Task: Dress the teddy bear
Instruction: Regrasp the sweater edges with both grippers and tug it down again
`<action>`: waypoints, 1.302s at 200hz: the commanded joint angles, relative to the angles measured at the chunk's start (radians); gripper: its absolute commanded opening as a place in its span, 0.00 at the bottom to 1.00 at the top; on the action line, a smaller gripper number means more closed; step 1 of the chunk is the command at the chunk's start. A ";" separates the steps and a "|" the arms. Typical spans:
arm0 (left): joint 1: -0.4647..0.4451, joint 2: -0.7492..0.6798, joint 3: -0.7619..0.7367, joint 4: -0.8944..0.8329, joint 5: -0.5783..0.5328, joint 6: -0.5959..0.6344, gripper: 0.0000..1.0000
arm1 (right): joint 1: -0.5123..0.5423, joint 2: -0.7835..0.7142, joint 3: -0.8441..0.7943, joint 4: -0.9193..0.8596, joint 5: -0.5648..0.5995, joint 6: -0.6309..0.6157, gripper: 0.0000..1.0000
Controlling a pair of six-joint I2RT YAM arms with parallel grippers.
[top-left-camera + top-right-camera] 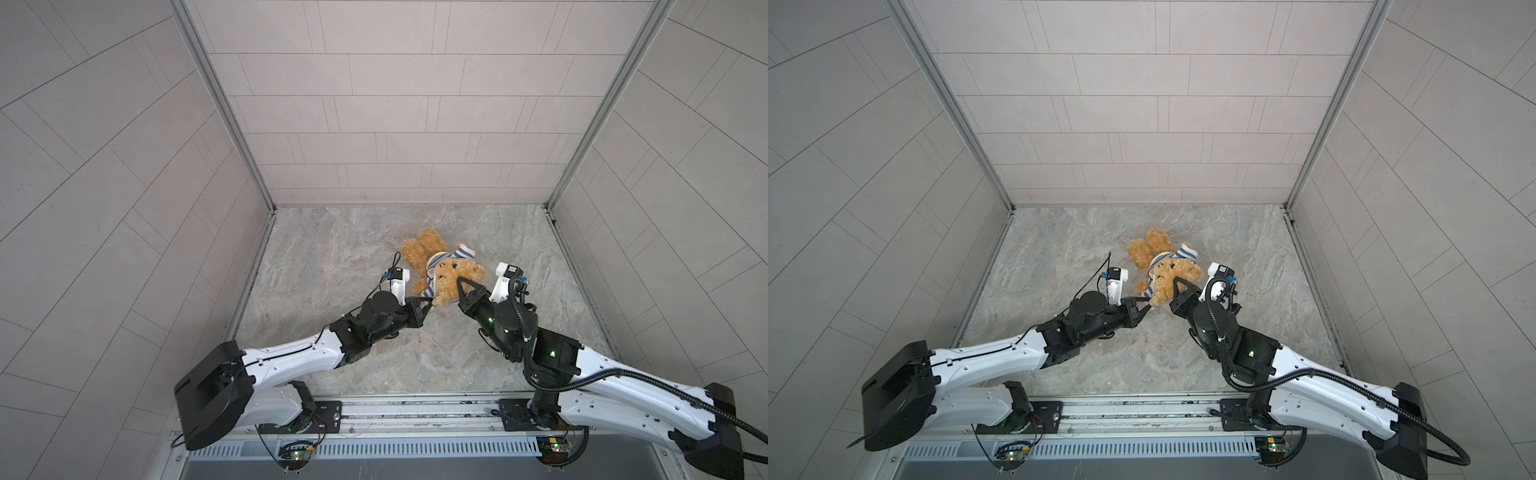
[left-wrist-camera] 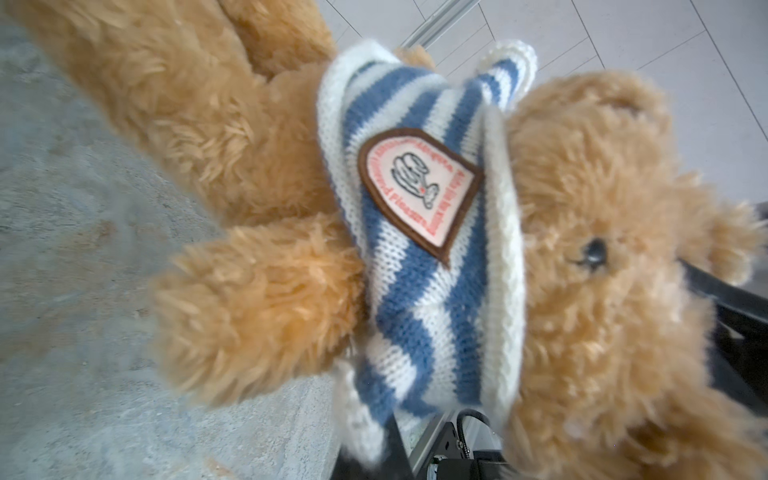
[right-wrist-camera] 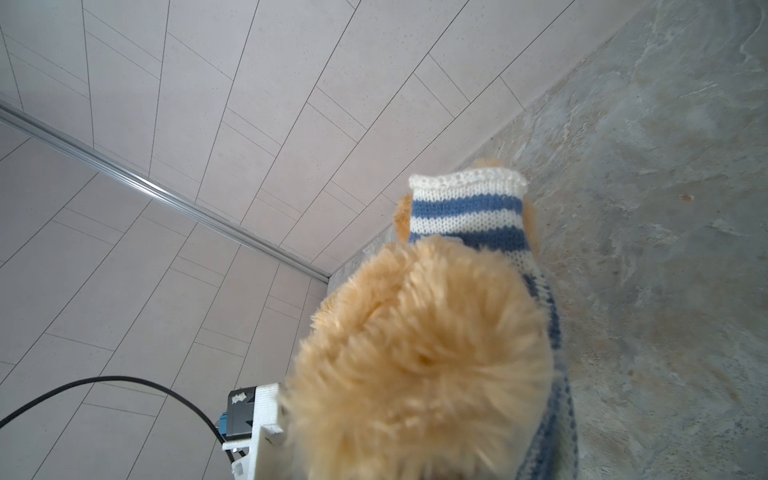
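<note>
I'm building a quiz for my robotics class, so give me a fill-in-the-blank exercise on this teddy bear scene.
1. The striped sweater on the teddy bear has white and ___ stripes.
2. Its patch has a ___ border.
3. The left gripper pinches the ___'s edge.
Missing words: blue; brown; sweater.

Beneath the left gripper (image 1: 428, 306) and the right gripper (image 1: 462, 291) lies a marbled grey-beige stone-look floor (image 1: 332, 257). Ahead of them rises a back wall (image 1: 395, 104) of pale grey rectangular panels with thin seams. Matching side walls stand outward of the left one (image 1: 104, 166) and the right one (image 1: 685, 187), joined by aluminium corner profiles (image 1: 224, 108). Behind them runs a metal rail (image 1: 415, 409) and a slotted strip (image 1: 415, 449). The light is even and soft.
</note>
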State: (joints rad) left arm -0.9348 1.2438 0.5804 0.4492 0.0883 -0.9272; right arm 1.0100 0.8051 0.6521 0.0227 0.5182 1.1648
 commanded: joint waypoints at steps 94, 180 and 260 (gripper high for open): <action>0.141 -0.096 -0.053 -0.130 0.044 0.149 0.00 | -0.003 -0.052 0.020 0.043 -0.108 -0.093 0.00; 0.130 -0.330 -0.128 -0.376 0.170 0.256 0.43 | -0.226 0.094 -0.019 0.144 -0.549 -0.398 0.00; 0.424 -0.433 0.027 -0.689 0.326 0.402 0.45 | -0.212 0.304 0.131 -0.102 -0.936 -0.824 0.00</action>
State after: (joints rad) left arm -0.5594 0.8124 0.5320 -0.1352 0.3481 -0.6086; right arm 0.7818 1.1126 0.7513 -0.0002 -0.3012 0.5240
